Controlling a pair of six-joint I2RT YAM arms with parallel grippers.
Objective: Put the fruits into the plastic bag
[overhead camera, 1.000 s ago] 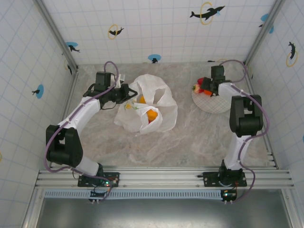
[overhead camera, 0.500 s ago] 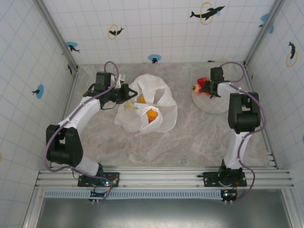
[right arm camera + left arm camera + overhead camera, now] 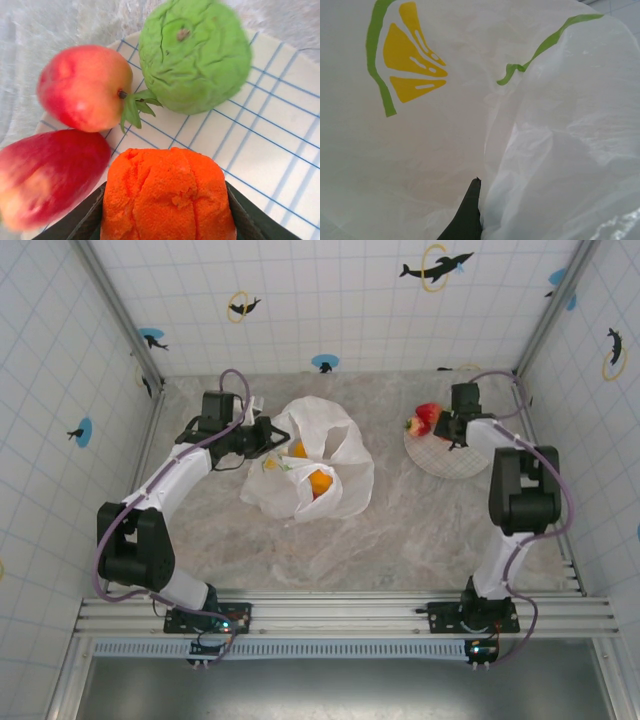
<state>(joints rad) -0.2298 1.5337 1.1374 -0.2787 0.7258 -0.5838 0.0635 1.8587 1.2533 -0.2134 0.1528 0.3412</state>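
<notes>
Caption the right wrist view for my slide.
Right gripper grips an orange fruit on the checked plate, beside a green fruit and red apple.

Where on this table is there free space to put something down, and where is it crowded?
Free: the table between plastic bag and plate; the wide strip from the bag to the arm bases. Crowded: the plate's left side, where fruits cluster at the right gripper.

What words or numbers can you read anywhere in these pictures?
None: no words, numbers or labels can be read.
The plastic bag has a drawn yellow citrus slice, no letters.
The plate has blue grid lines.
The wall has dolphin stickers, no writing.
</notes>
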